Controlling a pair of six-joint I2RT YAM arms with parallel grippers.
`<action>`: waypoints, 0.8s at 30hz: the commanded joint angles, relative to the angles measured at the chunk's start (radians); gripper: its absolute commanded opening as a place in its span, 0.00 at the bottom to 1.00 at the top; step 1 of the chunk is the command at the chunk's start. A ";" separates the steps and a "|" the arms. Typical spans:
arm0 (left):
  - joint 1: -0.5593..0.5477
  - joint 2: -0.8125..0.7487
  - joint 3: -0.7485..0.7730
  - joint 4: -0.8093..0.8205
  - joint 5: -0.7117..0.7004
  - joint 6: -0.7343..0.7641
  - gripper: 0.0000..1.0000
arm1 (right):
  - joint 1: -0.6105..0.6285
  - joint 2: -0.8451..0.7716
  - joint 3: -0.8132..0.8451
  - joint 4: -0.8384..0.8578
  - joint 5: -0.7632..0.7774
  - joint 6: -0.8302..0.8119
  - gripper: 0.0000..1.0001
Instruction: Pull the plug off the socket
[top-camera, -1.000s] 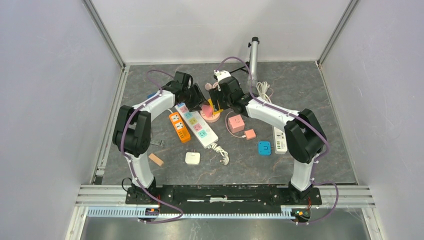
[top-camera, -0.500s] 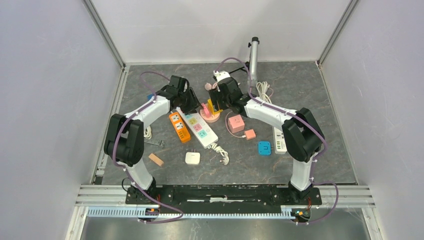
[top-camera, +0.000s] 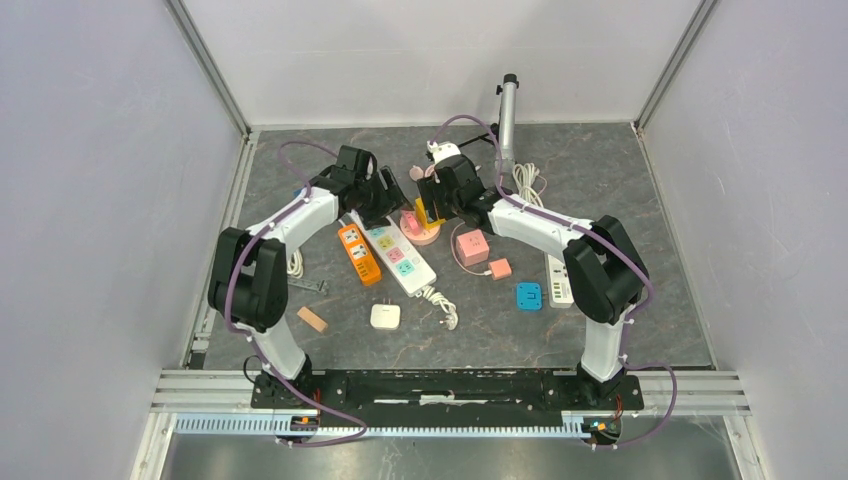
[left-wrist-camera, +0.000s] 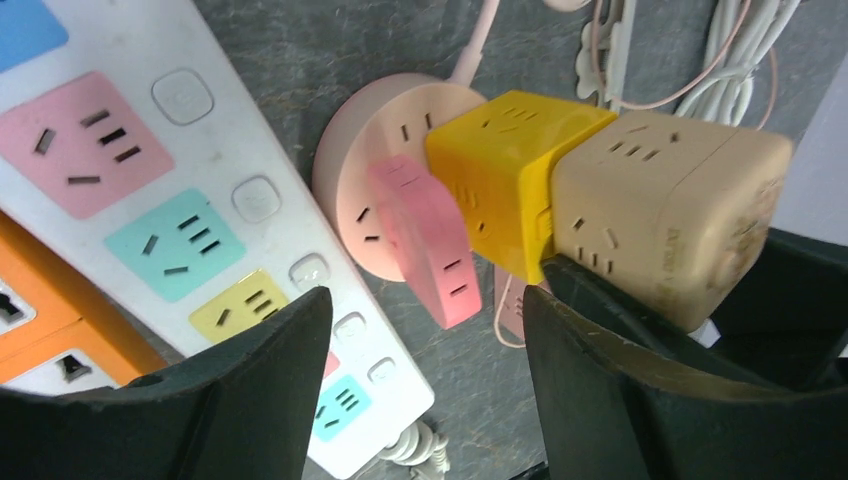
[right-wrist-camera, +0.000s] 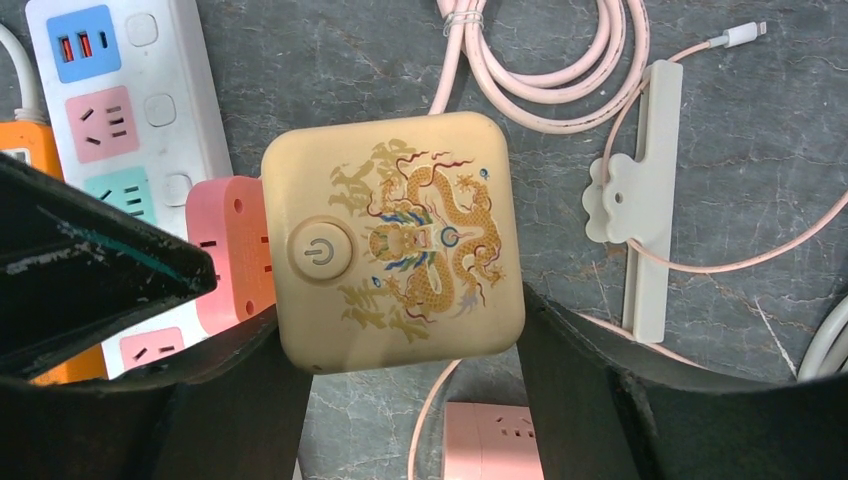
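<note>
my right gripper is clamped on the beige dragon cube, which is stacked on the yellow cube plugged into the round pink socket. my left gripper stands apart and empty, facing the flat pink plug on that socket. in the left wrist view, the white power strip lies at the socket's 9 o'clock.

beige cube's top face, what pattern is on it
The beige cube bears a gold dragon; right wrist view.

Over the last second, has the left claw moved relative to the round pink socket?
Yes. The left claw has backed slightly leftward, away from the round pink socket, and now sits just clear of it.
</note>
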 joint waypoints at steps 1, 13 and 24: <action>0.001 0.052 0.072 0.006 0.041 -0.041 0.75 | 0.000 0.015 0.023 0.028 0.013 0.014 0.74; 0.000 0.144 0.139 -0.110 0.055 -0.012 0.43 | 0.000 0.042 0.007 0.109 -0.035 -0.057 0.76; 0.001 0.143 0.228 -0.169 0.132 -0.020 0.02 | 0.015 0.055 -0.044 0.084 -0.023 -0.099 0.72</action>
